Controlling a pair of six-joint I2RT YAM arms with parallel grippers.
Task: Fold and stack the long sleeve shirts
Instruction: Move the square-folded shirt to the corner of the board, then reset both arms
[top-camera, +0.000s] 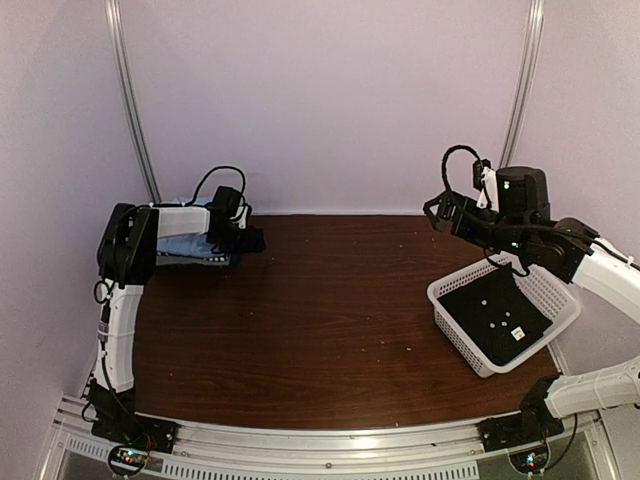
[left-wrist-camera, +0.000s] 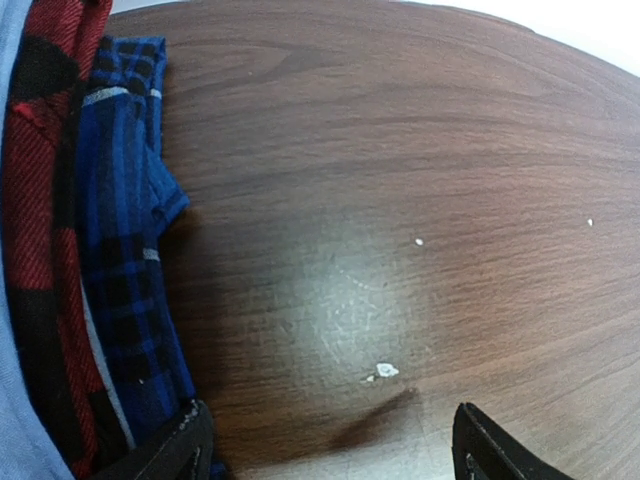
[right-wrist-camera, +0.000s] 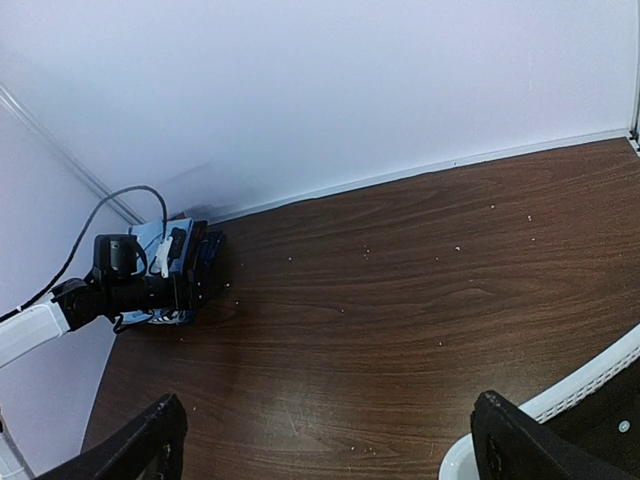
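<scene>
We find the table (top-camera: 330, 330) carrying a white basket (top-camera: 455, 325) at its right edge; its dark contents we cannot identify. The folded shirts (top-camera: 190, 250) lie stacked in the far left corner, showing red plaid (left-wrist-camera: 40, 230) and blue plaid (left-wrist-camera: 125, 290) layers. The left gripper (left-wrist-camera: 330, 452) stands wide open and empty, with one finger at the stack's edge. The right gripper (right-wrist-camera: 330, 445) hangs wide open and empty above the basket. Risk: that left finger could snag a hem as it pulls away, dragging the stack askew.
</scene>
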